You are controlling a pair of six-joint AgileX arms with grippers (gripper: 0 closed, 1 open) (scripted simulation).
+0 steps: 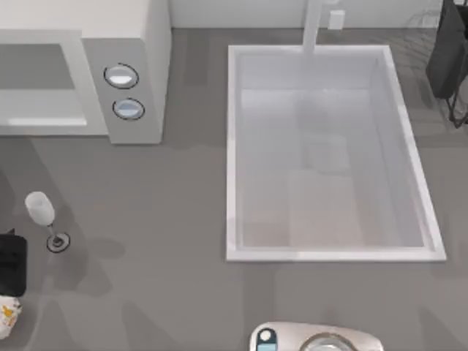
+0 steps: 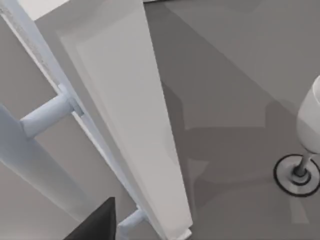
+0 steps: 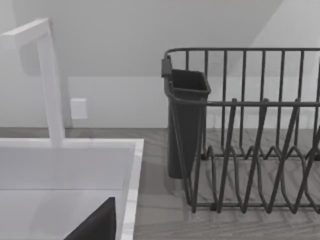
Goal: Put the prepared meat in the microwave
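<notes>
Lying at the desk's (image 1: 183, 219) left edge near the glass (image 1: 40, 208), meat (image 1: 7, 316) remains unmoved from microwave (image 1: 73, 66); pincer states cannot be told.

Grey countertop (image 1: 183, 219), white sink basin (image 1: 234, 146), faucet (image 3: 50, 80), pale wall (image 3: 150, 30)
</notes>
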